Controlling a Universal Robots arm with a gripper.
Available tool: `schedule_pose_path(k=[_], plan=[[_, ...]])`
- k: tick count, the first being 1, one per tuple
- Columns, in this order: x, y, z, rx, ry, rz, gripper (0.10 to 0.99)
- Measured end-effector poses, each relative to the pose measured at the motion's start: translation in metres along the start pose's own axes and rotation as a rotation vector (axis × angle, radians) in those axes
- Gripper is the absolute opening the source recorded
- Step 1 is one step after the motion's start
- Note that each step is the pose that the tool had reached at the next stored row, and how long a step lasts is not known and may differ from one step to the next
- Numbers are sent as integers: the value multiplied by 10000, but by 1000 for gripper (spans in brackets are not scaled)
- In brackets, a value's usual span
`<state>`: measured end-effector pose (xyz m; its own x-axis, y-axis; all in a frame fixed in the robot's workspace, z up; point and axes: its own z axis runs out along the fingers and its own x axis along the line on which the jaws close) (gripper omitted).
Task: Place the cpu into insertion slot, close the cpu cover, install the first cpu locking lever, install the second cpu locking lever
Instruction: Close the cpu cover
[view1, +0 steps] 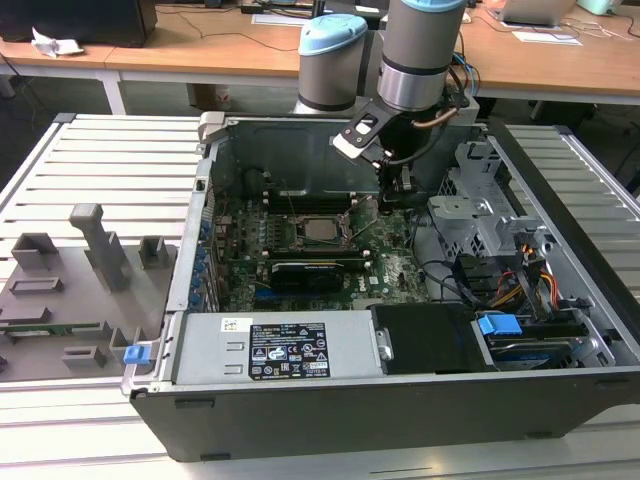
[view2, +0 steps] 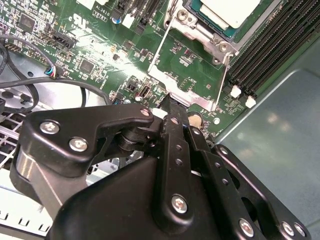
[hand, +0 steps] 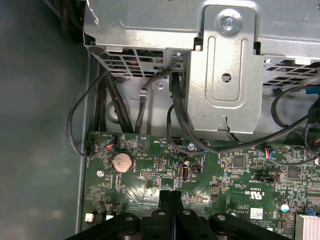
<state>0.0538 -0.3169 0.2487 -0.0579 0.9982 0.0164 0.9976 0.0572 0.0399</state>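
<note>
Open computer case (view1: 400, 410), laid on a slatted tabletop (view1: 110, 150). Contained within: green motherboard (view1: 392, 268), long black expansion card (view1: 310, 272), labelled grey power supply (view1: 270, 350), metal drive cage (view1: 480, 215), blue latch (view1: 498, 325). Coin cell battery (hand: 121, 161) and black cables (hand: 114, 107) are recorded in the first wrist view, black memory slots (view2: 270, 50) in the second wrist view. A grey fixture tray (view1: 60, 300) is placed beside the case, at the exterior view's left.

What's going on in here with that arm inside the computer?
A robot arm reaches into an open computer case. The cpu already sits in the insertion slot on the green motherboard. The pincer is shut, with nothing visible in it, and hangs low just beside that slot, on the exterior view's right.
</note>
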Motion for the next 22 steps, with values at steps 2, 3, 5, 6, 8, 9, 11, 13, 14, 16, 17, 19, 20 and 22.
schedule_pose_path(k=[2, 3, 5, 6, 8, 9, 11, 13, 14, 16, 17, 19, 20, 22], plan=[[0, 0, 0, 0, 1, 0, 106], [0, 0, 0, 0, 1, 0, 106], [0, 0, 0, 0, 1, -1, 106], [0, -1, 0, 0, 1, 0, 106], [0, -1, 0, 0, 0, 0, 106], [0, -1, 0, 0, 0, -1, 106], [0, -2, 0, 0, 1, 0, 106], [0, -2, 0, 0, 0, -1, 106], [0, -2, 0, 0, 1, 0, 106], [0, -2, 0, 0, 1, 0, 106], [0, -3, 0, 0, 0, -1, 106], [1, -9, 0, 0, 2, 1, 106], [1, -14, -1, 0, 1, 0, 106], [1, -15, -1, 0, 2, 0, 106]])
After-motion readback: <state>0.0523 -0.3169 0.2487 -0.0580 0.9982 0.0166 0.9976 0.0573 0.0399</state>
